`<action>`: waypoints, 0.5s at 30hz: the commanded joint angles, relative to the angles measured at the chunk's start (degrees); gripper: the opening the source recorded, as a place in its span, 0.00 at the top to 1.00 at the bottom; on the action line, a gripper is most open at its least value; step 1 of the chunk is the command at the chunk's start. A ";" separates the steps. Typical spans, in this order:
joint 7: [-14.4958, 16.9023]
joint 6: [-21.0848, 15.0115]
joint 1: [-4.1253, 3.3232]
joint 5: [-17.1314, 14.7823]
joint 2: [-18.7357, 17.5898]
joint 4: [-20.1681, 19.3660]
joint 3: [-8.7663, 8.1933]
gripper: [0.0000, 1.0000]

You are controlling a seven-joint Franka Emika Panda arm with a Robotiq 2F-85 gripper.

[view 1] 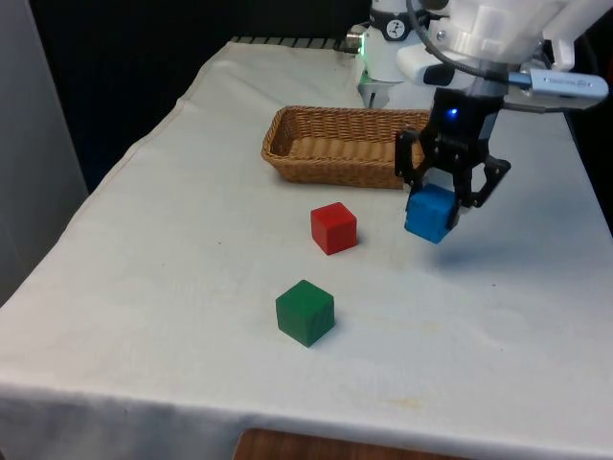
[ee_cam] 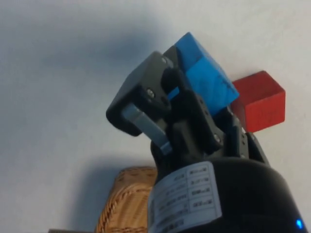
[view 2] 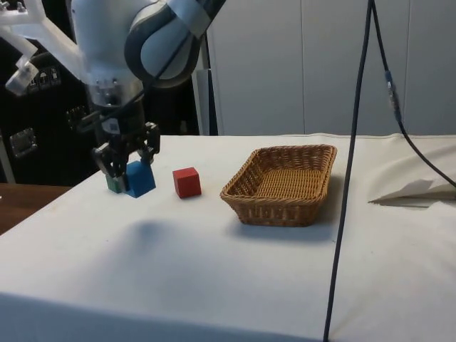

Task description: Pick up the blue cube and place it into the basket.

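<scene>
Blue cube (view 1: 430, 213) sits squeezed tight in the pincer (view 1: 450, 196), lifted well clear of the surface (view 1: 172, 287) so it can travel. The basket (view 1: 330, 147) waits nearby. Red cube (view 1: 333, 228) and green cube (view 1: 305, 312) stay out of the way.

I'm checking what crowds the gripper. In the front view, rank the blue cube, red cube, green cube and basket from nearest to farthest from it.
1. Blue cube: held between the fingers of the gripper.
2. Basket and red cube: too close to call; the basket's corner sits just behind the gripper, the red cube toward the front view's left.
3. Green cube: farthest, toward the table's near edge.
</scene>
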State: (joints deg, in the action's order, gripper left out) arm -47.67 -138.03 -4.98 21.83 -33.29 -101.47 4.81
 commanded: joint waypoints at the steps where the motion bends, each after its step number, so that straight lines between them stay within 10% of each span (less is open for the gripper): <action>1: 0.74 -1.15 0.46 -0.17 0.74 -1.15 0.29 0.97; 15: 4.07 -1.95 1.72 -0.80 6.36 -8.02 0.46 0.97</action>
State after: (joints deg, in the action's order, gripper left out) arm -44.46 -138.94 -3.90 21.72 -27.73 -108.40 4.76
